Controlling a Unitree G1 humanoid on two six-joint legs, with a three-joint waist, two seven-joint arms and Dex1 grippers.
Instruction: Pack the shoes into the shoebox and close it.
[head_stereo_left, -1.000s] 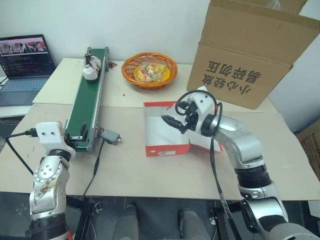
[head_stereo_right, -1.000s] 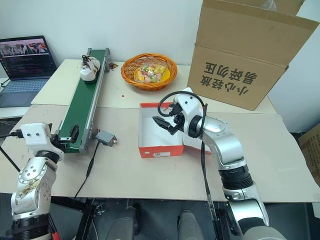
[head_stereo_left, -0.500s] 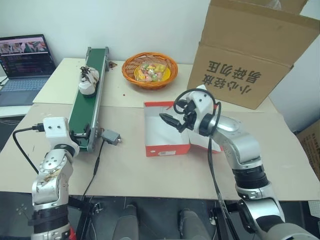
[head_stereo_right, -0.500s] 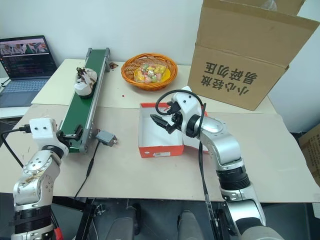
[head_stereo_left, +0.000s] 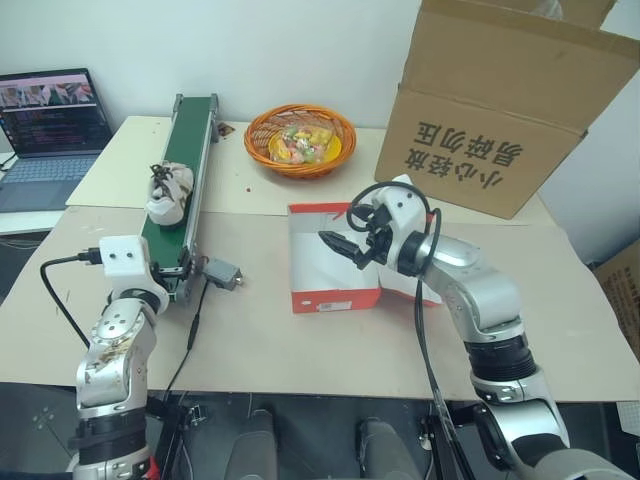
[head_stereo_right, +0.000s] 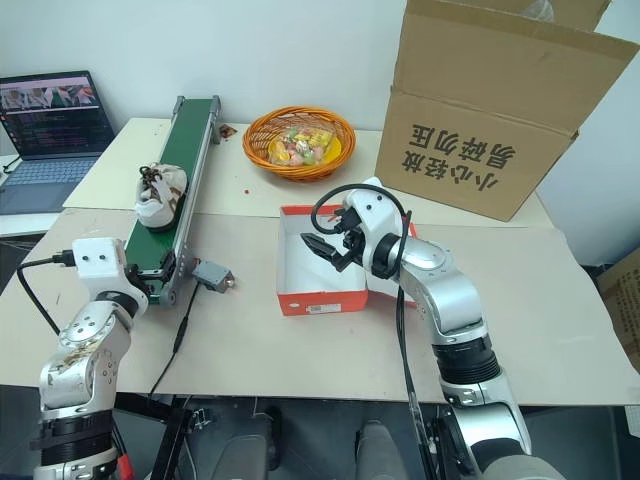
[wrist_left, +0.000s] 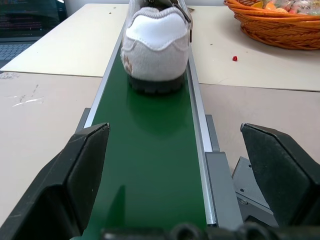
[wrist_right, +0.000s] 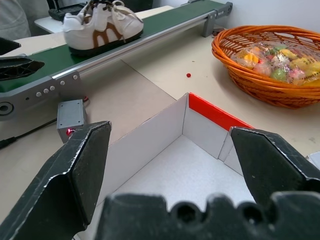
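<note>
Shoe (head_stereo_left: 167, 193) nearer wide-jawed left gripper (head_stereo_left: 168, 268).

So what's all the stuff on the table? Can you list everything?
White fluffy shoe with brown straps: one, on the belt, near the left gripper.
Long green conveyor belt: one, table's left side.
Small grey metal box: one, beside the belt's near end.
Red cardboard shoebox, white inside: one, open, empty, table's middle.
Orange woven basket of sweets: one, at the back.
Big brown cardboard carton: one, back right.
Laptop: one, far left.
Left gripper: jaws open, at the belt's end.
Right gripper: jaws open, over the shoebox.
</note>
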